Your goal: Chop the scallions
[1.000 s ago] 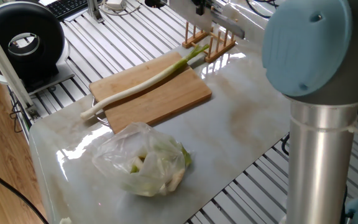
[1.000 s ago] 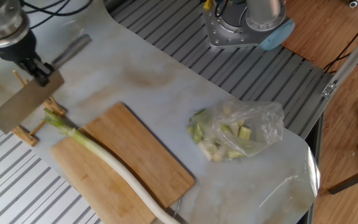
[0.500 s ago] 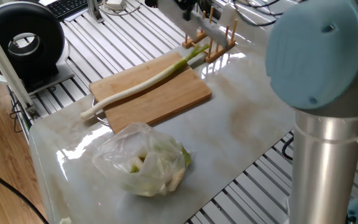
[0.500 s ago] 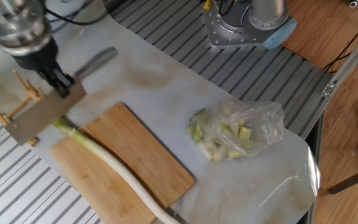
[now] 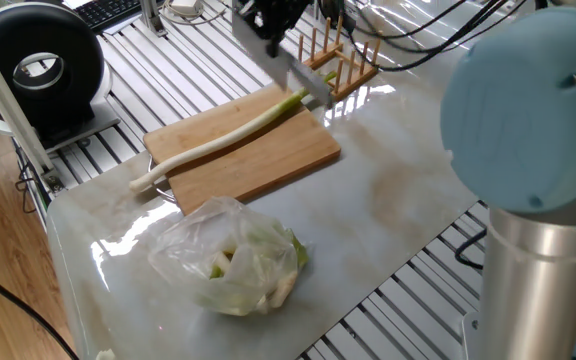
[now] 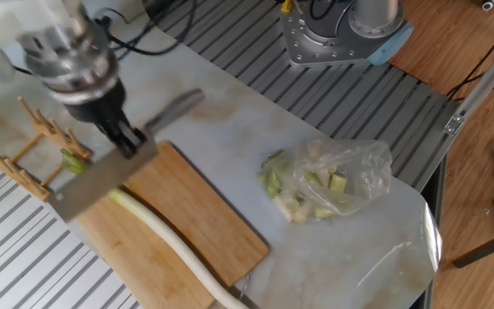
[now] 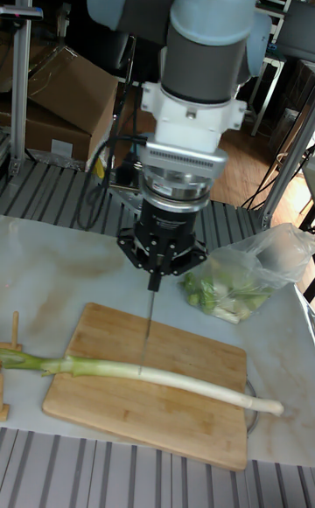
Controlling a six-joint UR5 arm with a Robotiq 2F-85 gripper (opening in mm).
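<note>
A wooden board lies on the pale marble-look table, and a single uncut scallion rests lengthwise across it, overhanging both short ends. Its white root end pokes off the board toward 9 o'clock in one fixed view, and its green leafy end runs toward 1 o'clock, reaching the foot of a wooden peg rack that stands just off the board's corner. The stalk is thin, slightly curved, white shading to pale green, with no cuts visible. The gripper pinches a cleaver by the top edge of its flat blade, which hangs above the green end of the stalk; in the tall fixed view the blade appears edge-on as a thin vertical line over the board, and whether its edge touches the stalk cannot be judged with certainty. A clear plastic bag of pale green vegetable pieces sits on the table at about 6 o'clock from the board in one fixed view, well apart from the blade. A black round fan stands beyond the table at 10 o'clock.
</note>
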